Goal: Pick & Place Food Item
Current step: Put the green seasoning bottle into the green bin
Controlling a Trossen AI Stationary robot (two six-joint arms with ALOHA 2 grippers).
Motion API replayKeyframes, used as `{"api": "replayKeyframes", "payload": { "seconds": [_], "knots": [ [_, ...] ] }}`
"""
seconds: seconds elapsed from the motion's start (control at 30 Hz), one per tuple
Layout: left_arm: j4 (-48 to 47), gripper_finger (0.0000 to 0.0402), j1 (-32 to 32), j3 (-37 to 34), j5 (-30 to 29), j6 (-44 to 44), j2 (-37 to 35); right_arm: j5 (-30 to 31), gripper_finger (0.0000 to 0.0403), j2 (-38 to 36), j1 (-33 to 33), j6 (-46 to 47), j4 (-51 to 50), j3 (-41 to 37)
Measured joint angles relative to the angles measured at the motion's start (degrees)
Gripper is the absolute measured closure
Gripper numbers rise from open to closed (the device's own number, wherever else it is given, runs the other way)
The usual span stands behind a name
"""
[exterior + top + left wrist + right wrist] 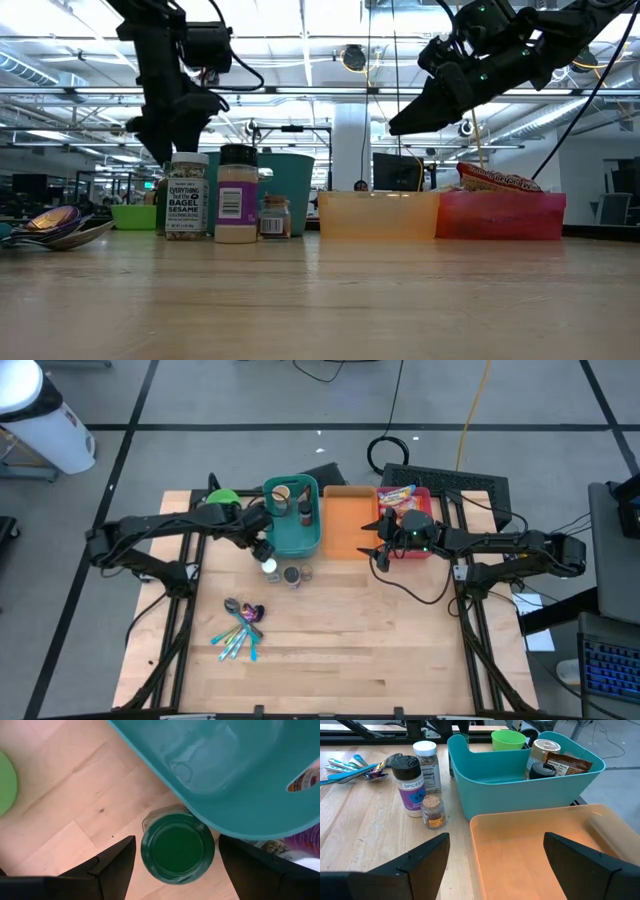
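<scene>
A jar with a dark green lid (177, 847) stands upright on the table against the near left corner of the teal bin (292, 518). My left gripper (176, 840) hangs just above it, pointing steeply down. It is open, one finger on either side of the lid, with a narrow gap on each side. In the high view my left gripper (262, 547) hides this jar. My right gripper (495, 842) is open and hovers nearly level over the near end of the empty orange tray (540, 850), with nothing between its fingers.
Three more jars stand near the teal bin's near side: a white-lidded bagel-sesame jar (426, 765), a black-lidded spice jar (410, 785) and a small one (432, 810). The teal bin holds cans and packets. A red bin (405, 510) holds snack packs. Spoons (240, 628) lie nearer; a green bowl (222, 498) lies at the far left.
</scene>
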Motion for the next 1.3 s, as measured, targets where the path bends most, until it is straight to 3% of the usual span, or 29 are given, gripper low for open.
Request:
{"api": "replayKeyframes", "payload": {
  "seconds": [0.33,1.3],
  "knots": [
    [1.0,0.0108,-0.3,0.0,0.2,0.2,3.5,0.0,0.0085,0.0,0.1,0.0,0.0,0.0],
    [-2.7,0.0108,-0.1,0.8,-1.3,-1.3,1.2,0.0,0.0085,0.0,1.1,0.0,-0.1,0.0]
  ]
}}
